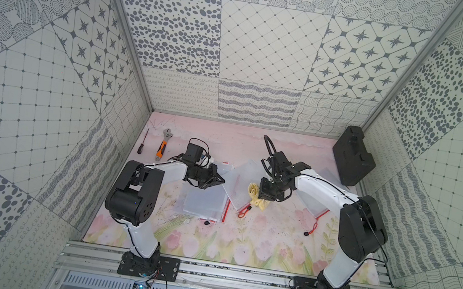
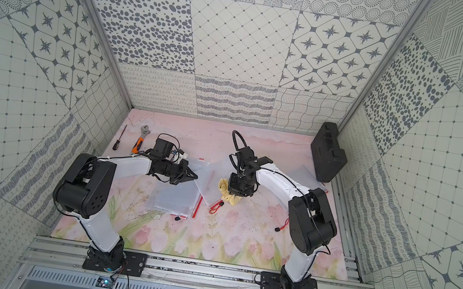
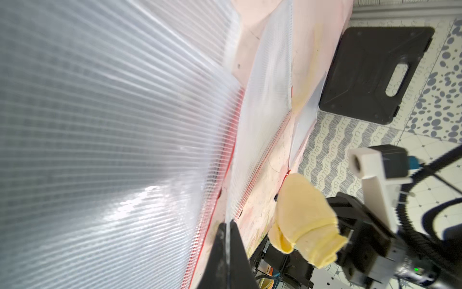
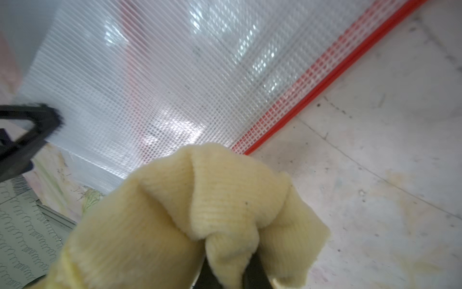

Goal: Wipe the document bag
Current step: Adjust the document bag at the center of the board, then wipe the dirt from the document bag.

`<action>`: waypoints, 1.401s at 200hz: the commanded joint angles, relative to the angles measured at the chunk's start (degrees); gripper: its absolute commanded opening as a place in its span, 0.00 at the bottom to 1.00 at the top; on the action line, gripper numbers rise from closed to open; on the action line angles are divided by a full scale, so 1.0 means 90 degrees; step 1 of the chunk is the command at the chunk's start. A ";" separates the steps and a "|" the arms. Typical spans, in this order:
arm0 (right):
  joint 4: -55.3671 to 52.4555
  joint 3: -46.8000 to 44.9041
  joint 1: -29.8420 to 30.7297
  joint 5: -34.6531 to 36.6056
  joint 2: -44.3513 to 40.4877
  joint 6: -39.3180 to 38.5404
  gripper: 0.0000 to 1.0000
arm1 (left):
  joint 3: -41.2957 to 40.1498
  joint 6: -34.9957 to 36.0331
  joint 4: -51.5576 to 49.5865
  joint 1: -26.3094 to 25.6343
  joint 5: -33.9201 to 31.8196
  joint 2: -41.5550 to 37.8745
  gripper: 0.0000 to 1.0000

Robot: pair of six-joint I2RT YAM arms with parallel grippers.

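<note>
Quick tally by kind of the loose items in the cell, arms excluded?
document bag: at least 4; overlaps may hide more
yellow cloth: 1
screwdriver: 1
adjustable wrench: 1
black case: 1
total: at least 8

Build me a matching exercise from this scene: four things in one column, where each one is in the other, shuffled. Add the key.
1 yellow cloth
2 wrench
3 black case
4 middle document bag

A beside the screwdriver
B edge pinched by the left gripper
C held in the right gripper
D standing in the far corner

Pairs: 1-C, 2-A, 3-D, 4-B
</note>
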 commanded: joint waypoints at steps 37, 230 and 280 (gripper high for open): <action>-0.0274 0.0138 0.0003 -0.0138 -0.0463 -0.0137 0.00 | 0.0306 -0.0010 -0.0182 -0.1804 -0.0460 0.0302 0.00; -0.0084 -0.0373 -0.1972 0.0708 0.1070 -0.0504 0.00 | 0.0533 0.0566 -0.0953 -0.2049 -0.0853 0.1196 0.00; 0.0147 0.0025 -0.0553 0.0300 0.1223 -0.0089 0.00 | 0.0480 0.0496 -0.0872 -0.2049 -0.0906 0.1127 0.00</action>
